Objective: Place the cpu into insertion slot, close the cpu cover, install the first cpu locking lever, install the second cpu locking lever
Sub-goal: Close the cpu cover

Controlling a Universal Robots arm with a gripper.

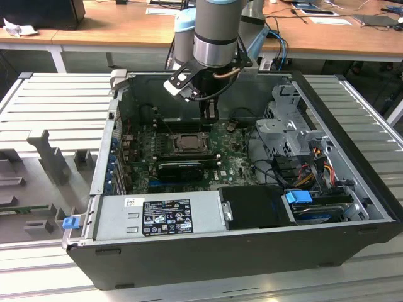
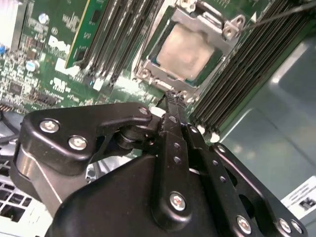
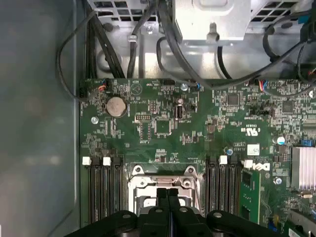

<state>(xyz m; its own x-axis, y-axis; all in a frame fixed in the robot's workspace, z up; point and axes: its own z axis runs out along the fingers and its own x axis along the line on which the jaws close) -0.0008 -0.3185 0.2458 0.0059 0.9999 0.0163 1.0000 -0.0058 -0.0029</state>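
Note:
In the second wrist view the pale silvery cpu (image 2: pixel 185 52) lies in the insertion slot (image 2: pixel 148 74), and the metal cpu cover (image 2: pixel 200 19) lies down around it. A thin lever rod (image 2: pixel 281 12) runs off from one corner of the slot. My gripper (image 2: pixel 173 98) is shut with nothing between its black fingers, its tip just above the slot's edge. In the first wrist view the gripper (image 3: pixel 168 193) hangs over the slot's frame (image 3: pixel 140 183). The exterior view has the gripper (image 1: pixel 210 117) inside the case, just to the right of the slot (image 1: pixel 187 142).
Black memory slots (image 3: pixel 103 192) flank the socket on both sides. A green memory stick (image 2: pixel 81 29) stands nearby. Cables (image 3: pixel 173 44) and a drive cage (image 1: pixel 286 126) lie toward the exterior view's right. The power supply (image 1: pixel 157 217) sits along the case's near wall.

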